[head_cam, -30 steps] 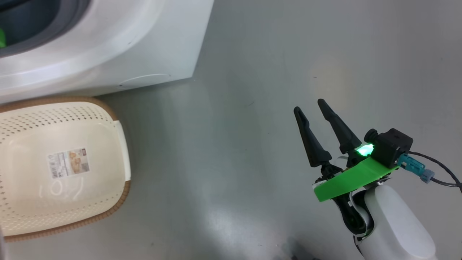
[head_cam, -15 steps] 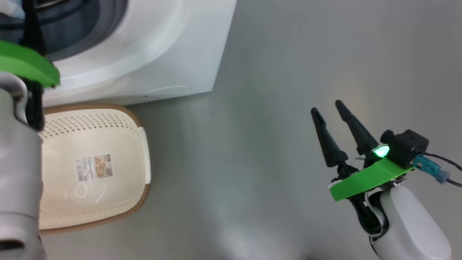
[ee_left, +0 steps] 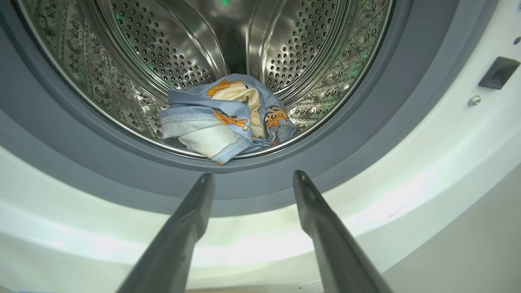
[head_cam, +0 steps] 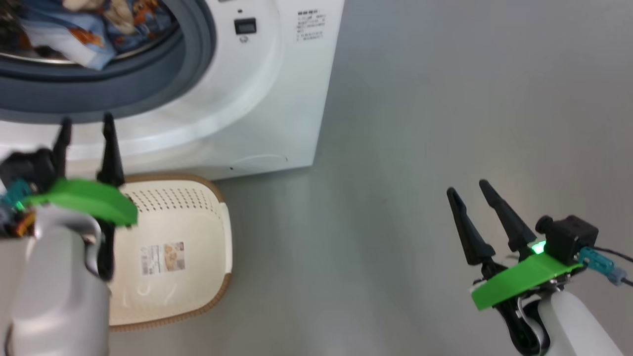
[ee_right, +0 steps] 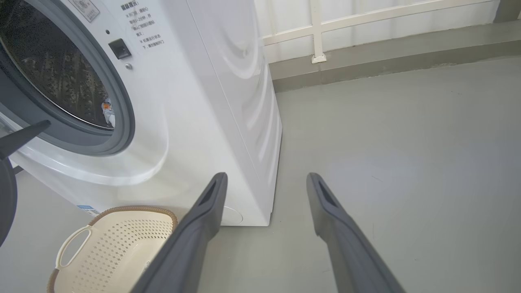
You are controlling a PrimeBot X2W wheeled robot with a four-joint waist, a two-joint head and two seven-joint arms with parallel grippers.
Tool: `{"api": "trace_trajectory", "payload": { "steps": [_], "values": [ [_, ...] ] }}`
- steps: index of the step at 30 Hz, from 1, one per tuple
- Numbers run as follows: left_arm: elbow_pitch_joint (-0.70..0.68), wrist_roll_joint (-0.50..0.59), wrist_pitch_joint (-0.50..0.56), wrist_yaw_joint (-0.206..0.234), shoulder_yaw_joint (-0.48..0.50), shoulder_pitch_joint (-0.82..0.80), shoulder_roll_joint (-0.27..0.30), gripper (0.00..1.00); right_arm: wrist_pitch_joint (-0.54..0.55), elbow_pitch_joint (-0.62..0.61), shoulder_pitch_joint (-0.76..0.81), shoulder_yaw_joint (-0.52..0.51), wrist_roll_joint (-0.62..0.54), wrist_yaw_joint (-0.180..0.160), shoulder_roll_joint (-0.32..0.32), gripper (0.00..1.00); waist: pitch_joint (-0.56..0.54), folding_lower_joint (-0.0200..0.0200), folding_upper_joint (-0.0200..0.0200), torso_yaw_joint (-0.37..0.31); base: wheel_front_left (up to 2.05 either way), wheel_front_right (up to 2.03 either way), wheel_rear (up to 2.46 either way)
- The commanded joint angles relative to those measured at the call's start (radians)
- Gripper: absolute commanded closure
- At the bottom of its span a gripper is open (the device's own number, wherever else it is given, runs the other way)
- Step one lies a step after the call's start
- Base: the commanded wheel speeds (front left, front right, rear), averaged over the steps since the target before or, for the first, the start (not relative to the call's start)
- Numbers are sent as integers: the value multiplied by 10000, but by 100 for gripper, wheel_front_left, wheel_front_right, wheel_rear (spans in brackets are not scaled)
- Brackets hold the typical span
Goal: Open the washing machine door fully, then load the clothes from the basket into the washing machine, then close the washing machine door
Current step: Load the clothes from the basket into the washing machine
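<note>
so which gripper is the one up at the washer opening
The left gripper: its open fingers point at the grey gasket below the clothes in the drum. The right gripper hangs open over bare floor beside the washing machine.

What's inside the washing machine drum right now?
A bundle of light blue clothes with orange prints lies at the front of the steel drum, by the grey gasket. Whatever lies under the bundle is covered.
</note>
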Motion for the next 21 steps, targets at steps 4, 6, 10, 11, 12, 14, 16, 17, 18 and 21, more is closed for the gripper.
{"api": "trace_trajectory", "payload": {
  "steps": [4,6,10,11,12,14,16,17,18,21],
  "values": [
    [-888,284,-79,20,372,1302,196,0,-48,-158,601,120,138,14,-295,0,-893,0,-1,239,0,0,0],
    [-1166,342,-79,10,426,1765,145,0,-48,-157,762,56,163,14,-373,0,-1090,0,-1,290,0,0,0],
    [-1761,437,-79,-3,540,2627,3,0,-48,-161,1133,-65,200,14,-501,0,-1490,0,-1,421,0,0,0],
    [-1913,475,-79,-6,556,2848,-21,0,-48,-163,1231,-88,206,14,-534,0,-1592,0,-1,449,0,0,0],
    [-2060,511,-79,-9,570,3075,-40,0,-48,-165,1327,-109,212,14,-568,0,-1690,0,-1,473,0,0,0],
    [-2358,531,-80,-14,630,3528,-89,0,-48,-184,1527,-157,223,14,-633,0,-1864,0,-1,529,0,0,0],
    [-2664,519,-80,-18,722,3976,-142,0,-48,-203,1717,-199,229,14,-687,0,-2031,0,-1,577,0,0,0],
    [-2807,517,-80,-20,753,4195,-167,0,-48,-207,1806,-218,234,14,-718,0,-2104,0,-1,605,0,0,0],
    [-2937,508,-80,-22,797,4405,-192,0,-48,-212,1883,-236,241,14,-746,0,-2172,0,-1,627,0,0,0],
    [-3294,513,-80,-26,902,4969,-233,0,-48,-222,2072,-282,265,14,-814,0,-2351,0,-1,677,0,0,0]
  ]
}}
